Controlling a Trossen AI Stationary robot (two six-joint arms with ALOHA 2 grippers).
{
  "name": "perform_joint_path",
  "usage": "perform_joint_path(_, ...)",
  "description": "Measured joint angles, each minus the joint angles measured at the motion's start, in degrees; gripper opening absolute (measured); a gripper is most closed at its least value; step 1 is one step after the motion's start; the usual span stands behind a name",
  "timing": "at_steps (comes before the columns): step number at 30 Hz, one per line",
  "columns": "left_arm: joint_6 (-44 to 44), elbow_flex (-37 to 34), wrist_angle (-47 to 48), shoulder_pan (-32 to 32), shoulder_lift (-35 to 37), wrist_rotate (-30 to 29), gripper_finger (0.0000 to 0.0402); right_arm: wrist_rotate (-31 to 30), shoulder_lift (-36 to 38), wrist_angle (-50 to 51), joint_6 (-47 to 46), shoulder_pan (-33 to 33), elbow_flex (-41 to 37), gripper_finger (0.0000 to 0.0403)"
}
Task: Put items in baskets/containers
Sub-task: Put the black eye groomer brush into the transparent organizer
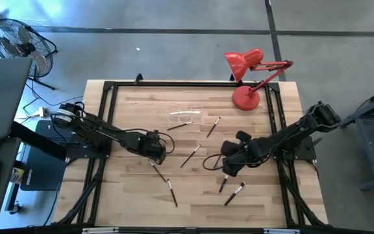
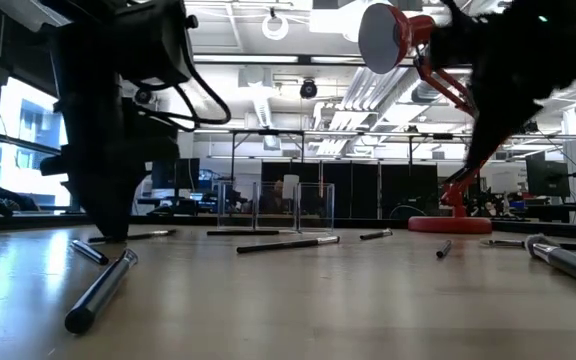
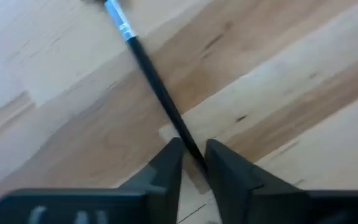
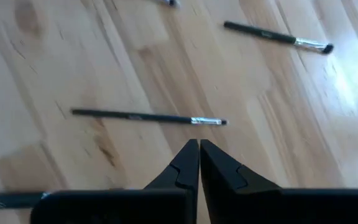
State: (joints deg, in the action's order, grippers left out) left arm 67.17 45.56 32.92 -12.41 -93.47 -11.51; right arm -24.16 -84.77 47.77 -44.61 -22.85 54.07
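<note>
Several thin dark makeup brushes lie flat and scattered on the wooden table [image 1: 258,208]. The clear holder [image 1: 186,117] stands at the far middle and also shows in the low view [image 2: 278,205]. My left gripper [image 3: 193,155] points down at the table's left middle [image 1: 156,156]. It is open by a narrow gap, and one brush [image 3: 151,78] runs in between its fingers. That brush's silvery ferrule [image 3: 120,25] points away from the fingers. My right gripper [image 4: 199,149] is shut and hangs above the table right of the middle [image 1: 229,166], just short of another brush [image 4: 148,117]. My left gripper's fingers stand on either side of the brush's dark handle [image 3: 188,144] near its plain end, coming from above and lying across it. The brush lies flat on the table. I cannot tell whether the fingers [image 3: 219,158] touch it.
A red desk lamp [image 1: 247,97] stands at the far right of the table, with its head [image 1: 242,62] over the far edge. More brushes lie near the front: one [image 1: 172,193] by my left gripper and two [image 1: 234,194] below my right. A black frame [image 1: 106,117] borders the table.
</note>
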Motion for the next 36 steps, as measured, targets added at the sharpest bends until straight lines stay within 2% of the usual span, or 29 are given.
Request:
perform_joint_path(3,-5.5,1.4,-0.1,-0.7,-0.3,1.2,0.0012,2.3,4.9,-7.6,-1.3,0.0,-7.5,0.0003)
perform_joint_path(7,-17.9,3.2,-1.6,-2.1,-0.6,0.7,0.0014,2.8,12.3,-26.6,-0.3,0.6,-18.7,0.0006)
perform_joint_path(9,-23.3,3.7,-4.6,-2.7,-0.7,2.0,0.0007,2.6,14.4,-40.2,4.2,1.4,-24.1,0.0006)
perform_joint_path(12,-30.4,3.9,-11.5,-3.1,-2.2,5.1,0.0006,3.2,13.9,-62.4,16.3,2.7,-30.4,0.0006)
perform_joint_path(14,-35.2,3.9,-14.3,-3.1,-2.8,6.2,0.0004,3.2,11.7,-69.8,20.7,3.9,-31.7,0.0011)
perform_joint_path(21,-35.6,7.3,-15.4,-3.0,-6.5,6.4,0.0002,8.3,-0.5,-68.6,29.8,8.0,-26.1,0.008)
perform_joint_path(26,-35.5,7.7,-16.5,-3.0,-6.6,6.4,0.0,7.9,-7.6,-68.6,44.3,8.3,-20.8,0.0127)
perform_joint_path(30,-35.5,7.7,-16.2,-3.0,-6.6,6.9,0.0001,7.2,-12.4,-68.6,55.0,8.2,-17.2,0.0141)
perform_joint_path(36,-35.2,7.6,-16.9,-2.9,-6.6,9.2,0.0001,8.2,-18.3,-68.4,62.9,8.4,-13.8,0.0142)
